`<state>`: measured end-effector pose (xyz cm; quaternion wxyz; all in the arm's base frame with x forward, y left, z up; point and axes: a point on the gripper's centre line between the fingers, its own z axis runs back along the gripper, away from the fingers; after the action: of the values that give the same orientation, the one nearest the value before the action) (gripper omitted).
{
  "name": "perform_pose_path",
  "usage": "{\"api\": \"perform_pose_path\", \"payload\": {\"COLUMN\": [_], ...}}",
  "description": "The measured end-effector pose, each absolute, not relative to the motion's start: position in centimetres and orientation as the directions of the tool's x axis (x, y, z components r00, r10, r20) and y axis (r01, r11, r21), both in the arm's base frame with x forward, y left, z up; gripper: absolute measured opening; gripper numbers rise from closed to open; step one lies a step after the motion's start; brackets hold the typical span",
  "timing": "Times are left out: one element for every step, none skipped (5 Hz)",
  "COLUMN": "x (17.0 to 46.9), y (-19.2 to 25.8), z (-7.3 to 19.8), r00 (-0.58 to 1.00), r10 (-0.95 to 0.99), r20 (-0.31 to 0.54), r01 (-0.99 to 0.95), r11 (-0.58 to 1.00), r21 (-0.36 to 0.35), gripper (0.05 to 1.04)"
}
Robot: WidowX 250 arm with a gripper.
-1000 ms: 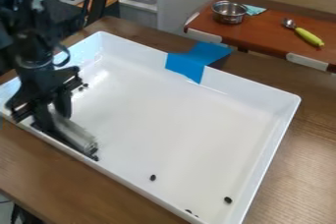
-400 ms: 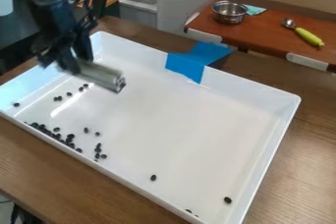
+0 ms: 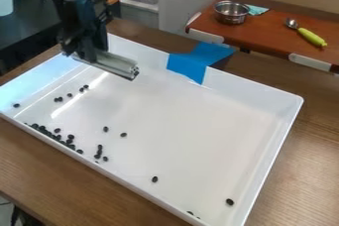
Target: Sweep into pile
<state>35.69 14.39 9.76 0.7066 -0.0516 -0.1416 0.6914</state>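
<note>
Closed on the metallic sweeper's (image 3: 116, 64) near end, my pincer (image 3: 88, 52) sits towards eleven o'clock, leaving its length free, I judge, for pushing. The tray's (image 3: 198, 121) dark pieces (image 3: 55, 136) bunch at nine o'clock, strays reaching five.

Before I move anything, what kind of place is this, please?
Probably a toy-kitchen or lab work area: a white tray taped to a wooden table, a robot gripper over it, and a metal pot on a counter behind.
</note>
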Motion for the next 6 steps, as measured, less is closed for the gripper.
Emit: {"api": "perform_pose_path", "payload": {"x": [35.8, 35.7, 34.9, 32.7, 30.8, 29.0], "y": [15.2, 15.6, 15.3, 14.7, 14.1, 13.1], "z": [7.4, 6.3, 5.5, 5.5, 5.8, 6.1], "r00": [0.007, 0.009, 0.004, 0.007, -0.004, 0.003], "r10": [0.986, 0.983, 0.985, 0.991, 0.995, 0.997], "r20": [0.166, 0.184, 0.171, 0.132, 0.103, 0.082], "r01": [-0.974, -0.978, -0.982, -0.986, -0.986, -0.986], "r11": [0.044, 0.047, 0.037, 0.029, 0.013, 0.017], "r21": [-0.222, -0.204, -0.188, -0.166, -0.166, -0.164], "gripper": [0.351, 0.351, 0.351, 0.351, 0.351, 0.351]}}
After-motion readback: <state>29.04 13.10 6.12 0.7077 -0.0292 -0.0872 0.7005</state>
